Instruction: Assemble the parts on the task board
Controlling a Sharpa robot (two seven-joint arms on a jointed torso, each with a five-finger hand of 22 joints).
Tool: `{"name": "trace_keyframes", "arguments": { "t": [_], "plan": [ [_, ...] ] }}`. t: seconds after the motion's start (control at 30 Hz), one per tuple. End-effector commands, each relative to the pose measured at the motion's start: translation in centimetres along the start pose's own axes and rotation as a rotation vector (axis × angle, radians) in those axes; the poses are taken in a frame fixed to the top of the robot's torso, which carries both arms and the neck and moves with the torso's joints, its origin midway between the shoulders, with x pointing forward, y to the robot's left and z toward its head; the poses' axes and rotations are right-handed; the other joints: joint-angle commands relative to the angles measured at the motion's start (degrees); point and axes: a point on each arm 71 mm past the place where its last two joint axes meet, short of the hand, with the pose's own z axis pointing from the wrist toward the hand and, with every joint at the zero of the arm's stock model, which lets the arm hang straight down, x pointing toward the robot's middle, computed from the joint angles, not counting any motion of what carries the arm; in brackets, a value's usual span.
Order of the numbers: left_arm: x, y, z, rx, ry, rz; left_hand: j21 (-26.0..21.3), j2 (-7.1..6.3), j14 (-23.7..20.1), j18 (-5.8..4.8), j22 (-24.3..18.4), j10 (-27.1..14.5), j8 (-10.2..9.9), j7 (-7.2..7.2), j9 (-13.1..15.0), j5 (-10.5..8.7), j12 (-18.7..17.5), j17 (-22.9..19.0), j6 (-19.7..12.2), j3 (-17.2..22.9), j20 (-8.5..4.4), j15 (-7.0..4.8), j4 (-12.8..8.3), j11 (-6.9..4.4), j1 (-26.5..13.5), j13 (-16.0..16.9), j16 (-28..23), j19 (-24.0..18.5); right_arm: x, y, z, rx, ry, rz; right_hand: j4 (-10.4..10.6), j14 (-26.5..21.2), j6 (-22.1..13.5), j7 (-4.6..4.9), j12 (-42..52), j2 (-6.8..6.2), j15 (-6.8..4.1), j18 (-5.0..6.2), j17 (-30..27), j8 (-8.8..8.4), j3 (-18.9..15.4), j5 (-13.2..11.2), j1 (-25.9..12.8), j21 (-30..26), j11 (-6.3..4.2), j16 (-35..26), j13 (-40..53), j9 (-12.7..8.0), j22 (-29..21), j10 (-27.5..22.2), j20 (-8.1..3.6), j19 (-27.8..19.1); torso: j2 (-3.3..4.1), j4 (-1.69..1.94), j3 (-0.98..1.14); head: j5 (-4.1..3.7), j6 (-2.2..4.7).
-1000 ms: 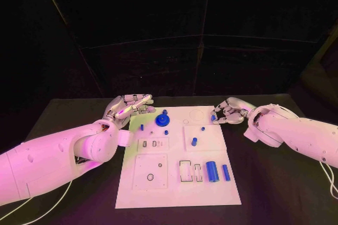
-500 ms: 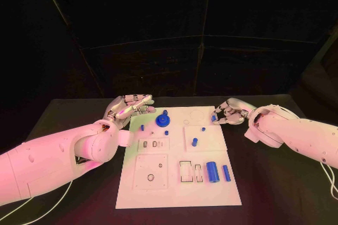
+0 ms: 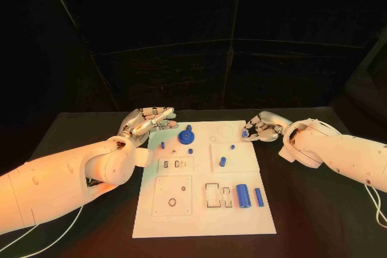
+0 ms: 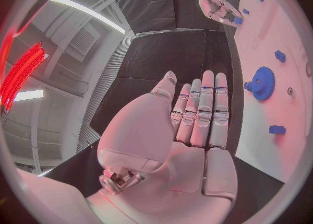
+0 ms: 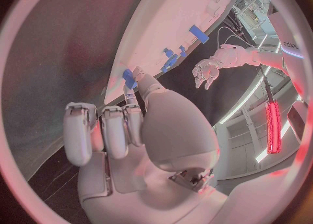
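The white task board (image 3: 202, 213) lies mid-table. A blue gear (image 3: 187, 137) stands near its far left corner, and two blue cylinders (image 3: 242, 195) lie near its right edge. My right hand (image 3: 261, 127) is at the board's far right corner and pinches a small blue part (image 3: 244, 134) between thumb and finger. The right wrist view shows that part (image 5: 129, 78) at the fingertips of the hand (image 5: 130, 130). My left hand (image 3: 150, 122) hovers by the board's far left corner, open, holding nothing. In the left wrist view its fingers (image 4: 202, 119) are straight, next to the gear (image 4: 263, 83).
Small blue pegs (image 3: 222, 163) stand in the board's middle squares, and another (image 3: 162, 145) stands near the left edge. Empty slots (image 3: 212, 196) and a square plate (image 3: 173, 196) take up the near half. Black table (image 3: 322, 213) surrounds the board.
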Motion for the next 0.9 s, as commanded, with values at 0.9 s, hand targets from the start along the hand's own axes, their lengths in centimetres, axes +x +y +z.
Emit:
{"name": "trace_keyframes", "arguments": {
  "t": [0.9],
  "plan": [
    [-0.1, -0.2, 0.0, 0.007, 0.006, 0.002, -0.3, 0.09, 0.5, 0.84, -0.1, 0.4, -0.3, -0.11, 0.0, 0.06, -0.4, 0.1, 0.5, 0.2, 0.05, -0.05, -0.5, -0.11, 0.9, -0.1, -0.2, 0.3, -0.1, 3.3, -1.4, -0.049, -0.141, -0.031, -0.1, 4.5, 3.5, -1.37, 0.2, 2.88, -1.48, -1.0, 8.4, 1.22, 3.4, -1.7, -0.5, 0.1, -1.63, 0.3, 8.2, 0.0, 7.4, 0.8, -1.41, 2.0, -0.32, -0.19, -0.17, -0.23, 0.45]
  ]
}}
